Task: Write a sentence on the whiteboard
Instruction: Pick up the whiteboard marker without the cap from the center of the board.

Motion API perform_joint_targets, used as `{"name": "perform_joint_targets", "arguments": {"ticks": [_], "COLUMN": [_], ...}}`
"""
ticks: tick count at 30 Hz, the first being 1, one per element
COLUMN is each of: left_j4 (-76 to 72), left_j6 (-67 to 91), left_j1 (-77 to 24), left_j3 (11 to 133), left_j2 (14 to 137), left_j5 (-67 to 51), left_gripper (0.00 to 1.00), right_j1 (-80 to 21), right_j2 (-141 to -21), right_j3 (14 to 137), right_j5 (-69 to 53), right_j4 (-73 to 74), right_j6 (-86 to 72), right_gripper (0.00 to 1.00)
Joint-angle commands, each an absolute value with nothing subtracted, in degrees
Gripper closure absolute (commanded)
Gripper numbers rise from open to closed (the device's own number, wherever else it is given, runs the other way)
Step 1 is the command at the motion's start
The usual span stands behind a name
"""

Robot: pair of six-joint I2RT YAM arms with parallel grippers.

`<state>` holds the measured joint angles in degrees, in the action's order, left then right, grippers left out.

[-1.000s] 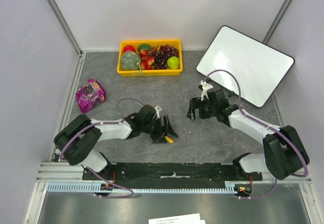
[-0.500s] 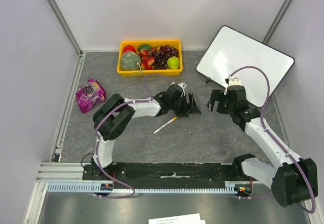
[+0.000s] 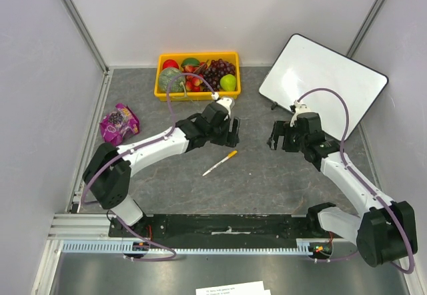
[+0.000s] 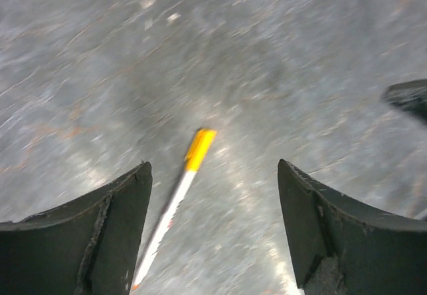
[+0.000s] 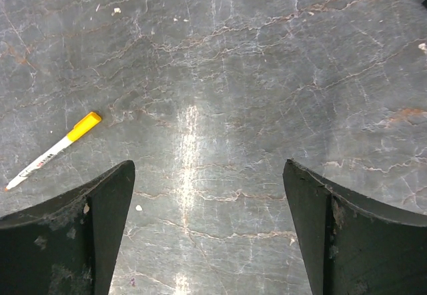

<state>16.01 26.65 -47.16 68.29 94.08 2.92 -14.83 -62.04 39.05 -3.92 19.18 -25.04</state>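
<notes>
Left arm has risen and reached further out from mid-table, so the left gripper (image 3: 231,133) now hangs just past the marker (image 3: 220,163). The right gripper (image 3: 275,137) has backed off to the right.

Marker lies loose on the table (image 3: 267,188), yellow cap pointing far-right, nothing touching it. In the left wrist view the jaws are spread wide and empty, with the marker (image 4: 168,208) on the table between them, nearer the left finger. Right gripper is also wide apart and empty, marker (image 5: 52,149) off to its left.

Far right, the whiteboard (image 3: 323,85) sits angled and blank, no sentence on it. Yellow fruit tray (image 3: 197,95) is at far centre.

Judgement: writing not started, and the marker needs grasping first.
</notes>
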Motion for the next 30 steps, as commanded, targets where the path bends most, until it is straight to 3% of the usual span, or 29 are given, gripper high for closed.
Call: {"name": "perform_joint_targets", "arguments": {"ticks": [1,14,17,22,25,30], "left_j4": [28.65,26.02,26.10,27.86,28.21,27.86], "left_j6": [19.69,22.85,23.11,24.52,25.48,26.63], "left_j1": [-46.85,-49.21,-51.23,-55.02,-55.72,-55.72], "left_j3": [62.33,52.47,52.73,54.31,54.49,53.26], "left_j2": [91.94,93.33,96.05,102.20,104.15,101.08], "left_j5": [9.76,5.36,8.07,12.48,13.09,13.36], "left_gripper": [0.22,0.37,0.47,0.73,0.98,0.98], "right_j1": [-14.77,-14.77,-14.85,-14.77,-14.77,-14.77], "right_j2": [-63.45,-64.25,-64.34,-64.42,-64.51,-65.21], "right_j3": [39.11,37.79,37.53,37.79,38.05,38.58], "right_j5": [-7.11,-8.35,-8.35,-9.75,-10.11,-12.21], "right_j4": [16.96,15.29,15.21,15.12,15.12,15.29], "right_j6": [-24.00,-24.08,-24.08,-23.91,-23.64,-22.85], "right_gripper": [0.02,0.02,0.02,0.02,0.02,0.02]}}
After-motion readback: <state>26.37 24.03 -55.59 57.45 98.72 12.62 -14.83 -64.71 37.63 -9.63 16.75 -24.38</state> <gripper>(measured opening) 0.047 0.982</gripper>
